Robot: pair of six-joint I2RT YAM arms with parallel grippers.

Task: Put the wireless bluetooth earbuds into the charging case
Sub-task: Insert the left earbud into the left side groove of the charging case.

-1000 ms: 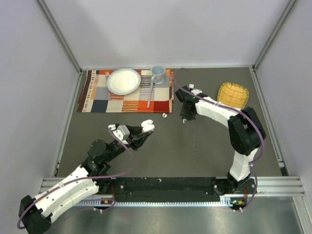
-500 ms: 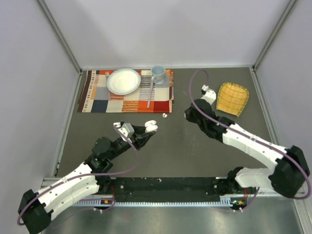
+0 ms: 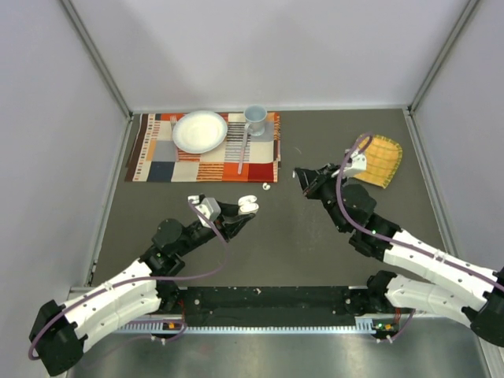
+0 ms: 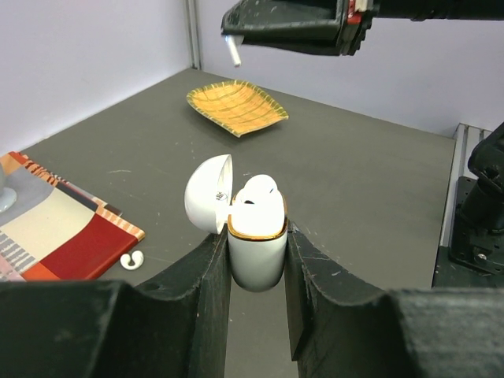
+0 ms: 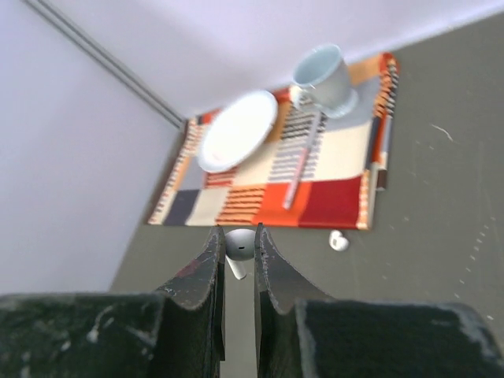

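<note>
The earbud [image 5: 239, 246] pinched in the nearly shut right claw [image 5: 237, 235] should be lowered stem-first into the open case [image 4: 257, 264], clamped upright in the left claw [image 4: 254, 240] above the middle of the table [image 3: 291, 244].

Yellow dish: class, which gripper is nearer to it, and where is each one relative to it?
Right. The right gripper, shut on an earbud, is left of the yellow dish; the left gripper, holding the open charging case, is much farther left.
</note>
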